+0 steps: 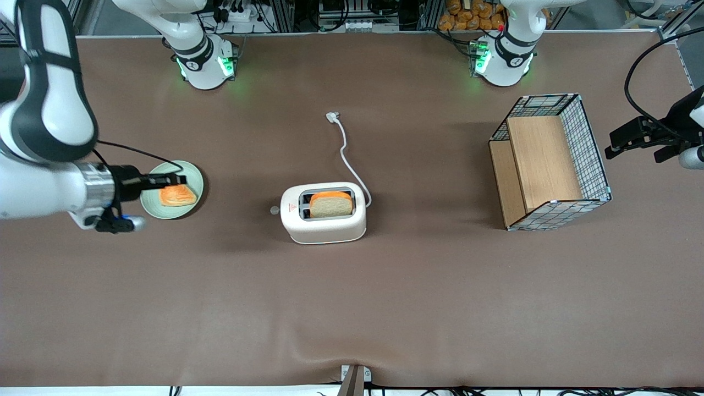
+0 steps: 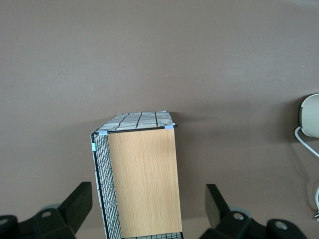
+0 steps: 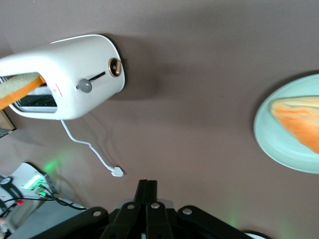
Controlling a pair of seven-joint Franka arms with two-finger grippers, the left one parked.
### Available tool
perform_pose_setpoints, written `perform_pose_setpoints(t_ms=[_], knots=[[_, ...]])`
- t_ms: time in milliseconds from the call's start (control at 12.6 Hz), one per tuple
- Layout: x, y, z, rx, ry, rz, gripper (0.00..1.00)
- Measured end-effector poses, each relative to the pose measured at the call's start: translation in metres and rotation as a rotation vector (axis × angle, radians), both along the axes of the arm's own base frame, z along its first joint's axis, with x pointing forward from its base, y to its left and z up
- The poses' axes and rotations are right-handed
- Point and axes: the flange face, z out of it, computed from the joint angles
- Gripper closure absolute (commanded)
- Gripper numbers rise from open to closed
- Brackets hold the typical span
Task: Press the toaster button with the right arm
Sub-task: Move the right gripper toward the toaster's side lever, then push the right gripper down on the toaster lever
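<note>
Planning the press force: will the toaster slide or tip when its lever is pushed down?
The toaster looks small and light, so it may shift. A downward push on its lever should tip it little. The shut hand hovers over the plate.

The toaster [image 1: 323,220] had a smooth white shell that looked like plastic with a soft sheen, and its toaster button [image 3: 84,85] was a dull grey knob. A small coppery ring [image 3: 115,67] beside the slot shone like metal. The table [image 1: 385,308] was covered in matt brown cloth, slightly rippled at the near edge. The basket [image 1: 550,162] paired thin wire mesh with pale, plain-grained wood. The plate [image 1: 192,179] was pale green and smooth. The right arm [image 1: 47,126] was glossy white with black panels and a brushed silver ring; its gripper [image 1: 177,179], closed above the plate, was matt black.
</note>
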Motion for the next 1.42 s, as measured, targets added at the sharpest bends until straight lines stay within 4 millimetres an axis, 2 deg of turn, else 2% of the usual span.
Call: perform_pose_setpoints(t_ms=[237,474,633,1423], knots=[[0.011,0.025,-0.033,0.049,0.005,-0.02,1.0],[0.017,0.06,-0.054,0.054,-0.022,-0.008,1.0],[0.018,0.077,-0.066,0.077,-0.023,-0.016,1.0],[0.023,0.123,-0.104,0.16,-0.033,-0.089,1.0]])
